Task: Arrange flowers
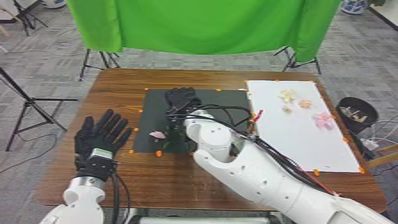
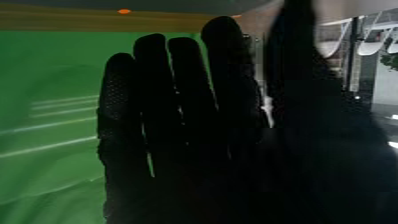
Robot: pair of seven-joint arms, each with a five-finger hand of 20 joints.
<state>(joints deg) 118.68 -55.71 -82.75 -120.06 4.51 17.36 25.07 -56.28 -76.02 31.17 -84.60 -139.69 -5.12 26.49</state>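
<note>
In the head view my right hand (image 1: 182,98) is over the upper part of the dark mat (image 1: 153,107), its fingers extended and holding nothing visible. The right wrist view shows the same hand (image 2: 191,125) with straight fingers and the thumb apart from them. My left hand (image 1: 104,133) lies open, palm spread, left of the mat. A small pink flower (image 1: 157,134) rests on the mat's lower left part. On the white board (image 1: 289,145) are a pale yellow flower (image 1: 288,94), a peach flower (image 1: 306,103) and a larger pink flower (image 1: 322,120). My right arm and its cables hide part of the mat.
The brown wooden table (image 1: 124,90) bears orange markers around the mat and board. A dark bin (image 1: 357,110) stands beyond the table's right edge. Behind the table hangs a green cloth (image 1: 204,27), with tripod stands around it.
</note>
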